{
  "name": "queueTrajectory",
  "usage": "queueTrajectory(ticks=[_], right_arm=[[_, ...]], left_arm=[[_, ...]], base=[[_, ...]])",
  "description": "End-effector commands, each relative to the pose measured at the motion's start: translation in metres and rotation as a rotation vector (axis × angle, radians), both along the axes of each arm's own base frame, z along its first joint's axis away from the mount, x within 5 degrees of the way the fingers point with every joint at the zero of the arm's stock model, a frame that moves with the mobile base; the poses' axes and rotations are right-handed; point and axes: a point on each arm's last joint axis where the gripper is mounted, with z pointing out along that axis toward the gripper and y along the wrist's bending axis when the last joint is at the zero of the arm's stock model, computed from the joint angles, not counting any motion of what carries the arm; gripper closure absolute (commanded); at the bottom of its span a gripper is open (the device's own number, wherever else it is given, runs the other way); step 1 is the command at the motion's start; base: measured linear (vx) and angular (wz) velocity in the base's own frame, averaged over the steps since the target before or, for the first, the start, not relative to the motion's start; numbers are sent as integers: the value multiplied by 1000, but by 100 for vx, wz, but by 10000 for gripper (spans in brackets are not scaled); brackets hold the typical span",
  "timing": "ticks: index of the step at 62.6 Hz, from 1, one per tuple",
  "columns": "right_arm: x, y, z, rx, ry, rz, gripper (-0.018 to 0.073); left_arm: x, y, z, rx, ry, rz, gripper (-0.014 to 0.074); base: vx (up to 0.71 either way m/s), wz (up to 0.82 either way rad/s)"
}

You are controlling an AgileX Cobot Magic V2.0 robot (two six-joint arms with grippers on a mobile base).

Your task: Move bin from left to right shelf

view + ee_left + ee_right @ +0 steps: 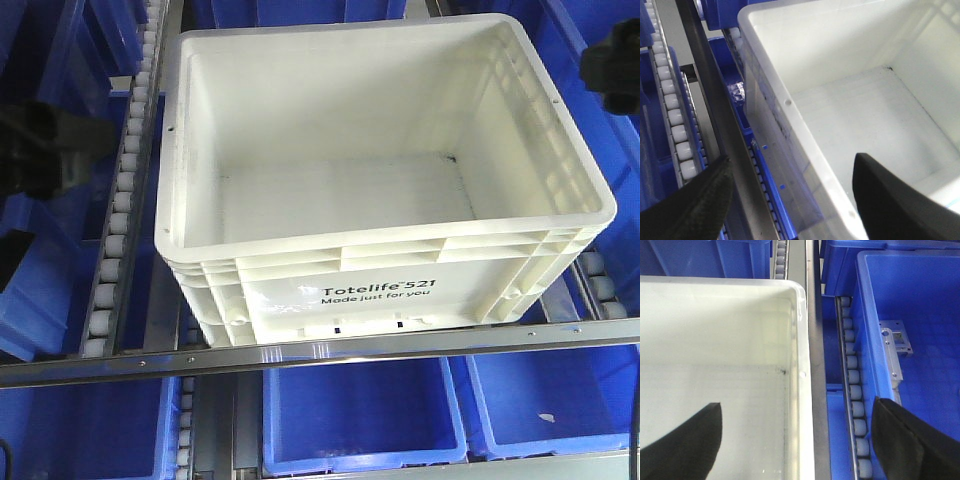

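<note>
The white bin (380, 170) with black "Totelife 521" print sits empty on the shelf's roller lane, filling the front view. My left gripper (790, 200) is open and clear of the bin, out to the left of its left rim (805, 130). My right gripper (797, 440) is open and clear of the bin, out to the right of its right rim (801, 365). In the front view the left arm (40, 150) shows dark at the left edge and the right arm (610, 60) at the top right. Neither gripper holds anything.
White roller tracks (120, 220) run along the bin's left side, with more rollers (855, 385) on its right. Blue bins (360, 420) stand on the lower shelf and beside the white bin (920, 315). A metal shelf rail (320, 352) crosses in front.
</note>
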Motion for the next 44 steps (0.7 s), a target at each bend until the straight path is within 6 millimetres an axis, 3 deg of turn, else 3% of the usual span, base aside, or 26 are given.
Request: queueTrajectory(ticks=[1,8,24,34,44], right_arm=[[-21,-5,21,6,-84,30,-32],[-48,-8,16,26,-98,81,-29],[-109,-29,-39,-7,-71,62,-25],[-138,-38,-59,0,-34,45,-25],[-157,-45,-68,6,-26,32,-25]], left_arm=[[-20,7,12,-45,-115,-15,107],[-43,17,11,-60,-150,-15,107],[-95,40,8,-5,-141,-35,107],[-113,48,7,-2,-140,-38,107],[-118,47,7,-24,-133,-71,107]], base=[[0,0],[0,0],[0,0],[0,0],[0,0]])
